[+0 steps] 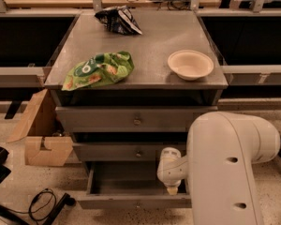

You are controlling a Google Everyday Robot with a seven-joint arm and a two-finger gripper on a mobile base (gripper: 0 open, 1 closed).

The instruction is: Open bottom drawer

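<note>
Hovering at lower centre just behind the front of the pulled-out bottom drawer [113, 201], the gripper [172, 189] seems placed for pulling; I cannot tell its grip state

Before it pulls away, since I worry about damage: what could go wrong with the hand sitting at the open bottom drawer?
1. The hand hangs over the inside of the open bottom drawer, close to its front wall; retreating without lifting might snag that wall.
2. The arm hides the drawer's right end, so clearance there cannot be judged.
3. A black cable lies on the floor near the drawer's left corner; the base could catch it.
</note>
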